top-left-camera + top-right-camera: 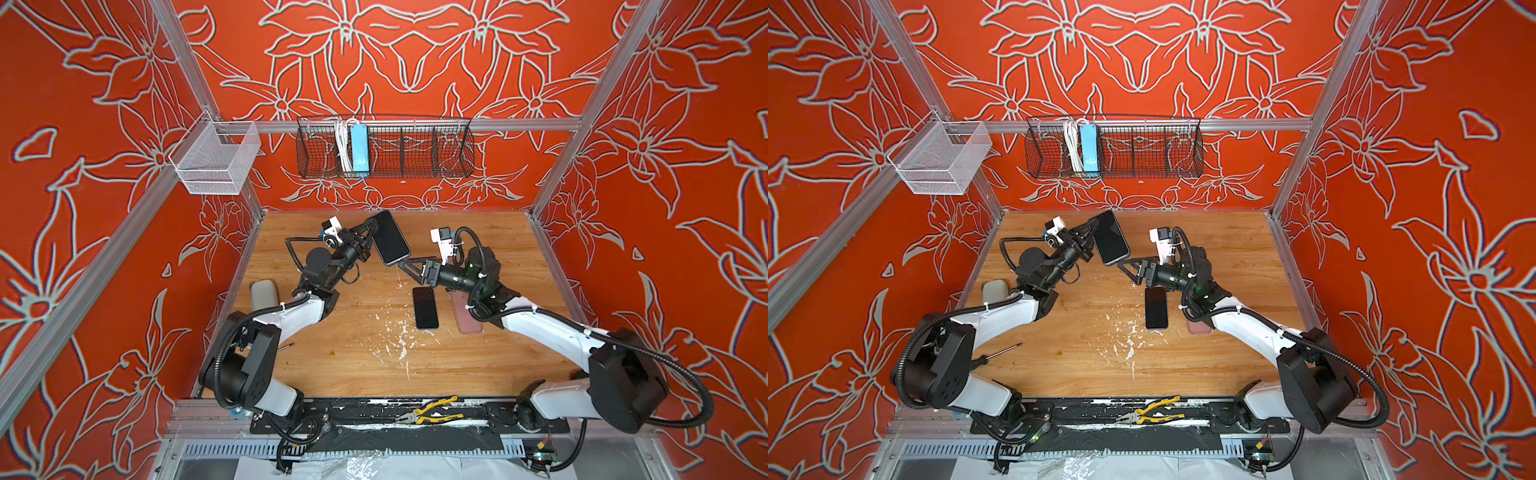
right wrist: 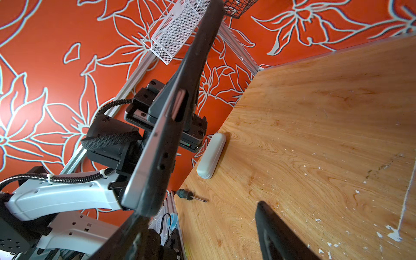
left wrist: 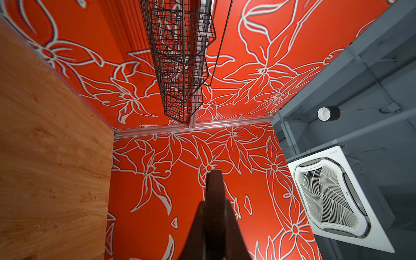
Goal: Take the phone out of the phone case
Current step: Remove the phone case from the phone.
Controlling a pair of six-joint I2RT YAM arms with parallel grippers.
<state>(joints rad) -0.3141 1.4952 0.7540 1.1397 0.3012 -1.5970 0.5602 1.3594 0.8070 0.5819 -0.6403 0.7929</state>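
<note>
My left gripper (image 1: 373, 227) is shut on the long edge of a dark phone (image 1: 390, 237), holding it tilted above the back of the table. In the right wrist view this phone (image 2: 171, 126) shows a silver edge inside a dark shell. My right gripper (image 1: 402, 268) is open, with one finger just under the held phone's lower corner (image 2: 144, 202). The dusty-pink phone case (image 1: 471, 322) lies flat on the table, largely hidden by my right arm. A second black phone (image 1: 425, 307) lies beside it, screen up.
A pale grey slab (image 1: 264, 293) and a screwdriver (image 1: 1000, 353) lie at the table's left edge. Pliers (image 1: 432, 411) rest on the front rail. A black wire basket (image 1: 384, 147) and a white mesh basket (image 1: 216, 160) hang at the back. White flecks dot the wood.
</note>
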